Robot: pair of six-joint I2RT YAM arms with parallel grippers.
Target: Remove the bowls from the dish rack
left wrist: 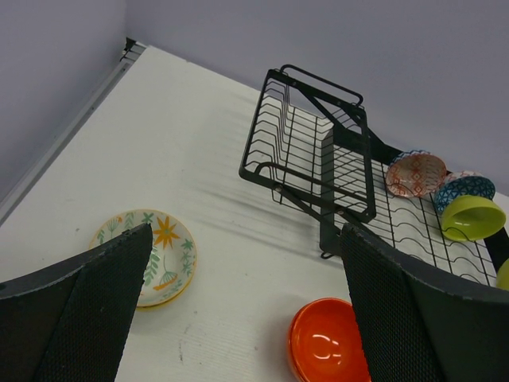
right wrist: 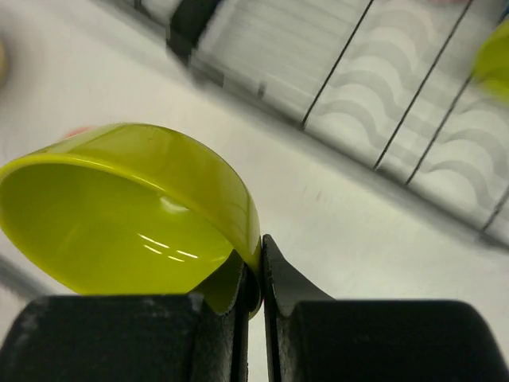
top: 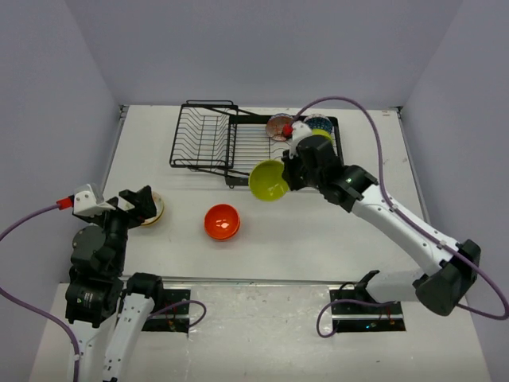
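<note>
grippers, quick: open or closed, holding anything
Left gripper: open, holding nothing.
Right gripper: closed on the rim of the lime green bowl.

The left arm (top: 99, 255) and right arm (top: 398, 219) pair glossy white link shells with chunky black joint housings. A thick purple cable (top: 342, 99) trails from each wrist. The left end effector (left wrist: 246, 228) has black, mesh-textured fingers (left wrist: 87, 310).

A black dish rack (top: 208, 137), lime bowl (top: 269, 180), orange bowl (top: 222, 221) and flowered cream bowl (left wrist: 165, 248) appear.
</note>
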